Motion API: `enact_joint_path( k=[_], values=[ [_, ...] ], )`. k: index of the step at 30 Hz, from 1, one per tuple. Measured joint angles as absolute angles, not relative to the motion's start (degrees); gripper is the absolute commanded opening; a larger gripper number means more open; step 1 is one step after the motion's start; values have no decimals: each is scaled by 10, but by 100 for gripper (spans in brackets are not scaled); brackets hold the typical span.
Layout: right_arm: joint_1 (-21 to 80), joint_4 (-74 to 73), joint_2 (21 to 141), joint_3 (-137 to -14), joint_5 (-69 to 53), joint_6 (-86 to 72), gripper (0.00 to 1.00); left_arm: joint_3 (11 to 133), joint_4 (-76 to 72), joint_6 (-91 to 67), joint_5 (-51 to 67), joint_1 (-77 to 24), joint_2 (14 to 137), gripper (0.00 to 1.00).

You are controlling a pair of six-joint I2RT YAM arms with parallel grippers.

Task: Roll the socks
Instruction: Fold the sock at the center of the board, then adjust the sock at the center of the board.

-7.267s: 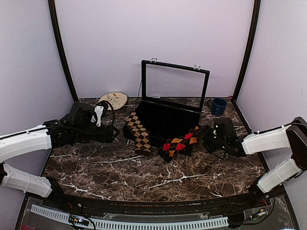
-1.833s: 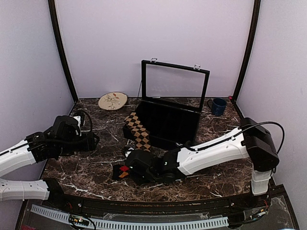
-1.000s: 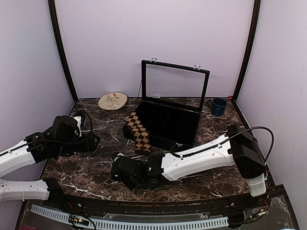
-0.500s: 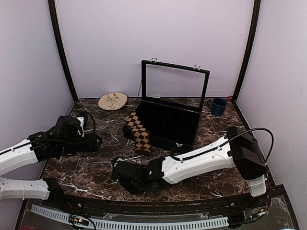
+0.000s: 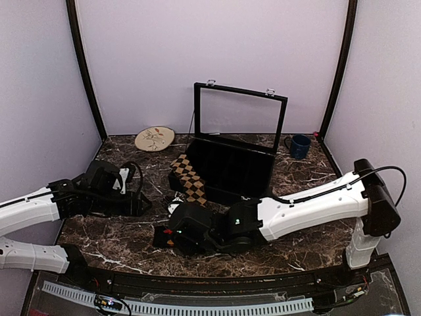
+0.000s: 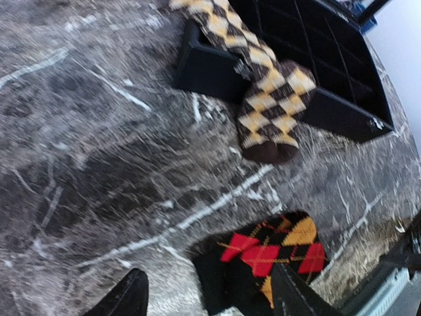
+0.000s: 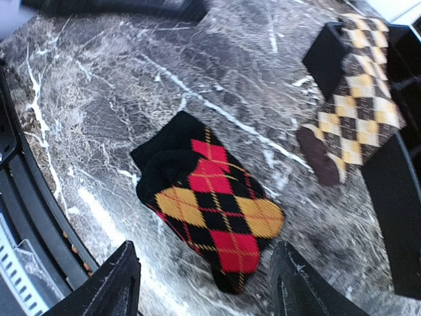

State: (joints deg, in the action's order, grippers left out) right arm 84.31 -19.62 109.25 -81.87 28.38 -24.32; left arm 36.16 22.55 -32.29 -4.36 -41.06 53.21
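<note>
With right tool point(image 7: 207, 266) and left tool point(image 6: 209, 295) open, the folded red sock point(image 7: 210, 210) by the table's point(image 7: 99, 79) near edge may unfold if nudged.

red-orange-black argyle sock point(image 7: 212, 222); tan-black argyle sock point(image 6: 271, 108); brown marbled table point(image 6: 92, 158)

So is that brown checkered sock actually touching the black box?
Touching. The left wrist view shows the brown sock draped over a corner of the black case, lying right on its rim.
</note>
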Motion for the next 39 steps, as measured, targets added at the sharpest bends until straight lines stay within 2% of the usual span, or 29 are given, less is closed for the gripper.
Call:
enact_joint_path(
  k=[6,17,23,39],
  values=[
    [821,-193,1039,-761,284,-289,64,362,229,-334,62,-411,563,60],
    [780,-150,1034,-680,237,-342,64,365,245,-354,192,-411,630,55],
    [774,-118,1031,-658,210,-357,63,365,238,-368,225,-412,659,50],
    [758,-84,1029,-639,177,-370,63,365,237,-375,226,-427,724,48]
  ],
)
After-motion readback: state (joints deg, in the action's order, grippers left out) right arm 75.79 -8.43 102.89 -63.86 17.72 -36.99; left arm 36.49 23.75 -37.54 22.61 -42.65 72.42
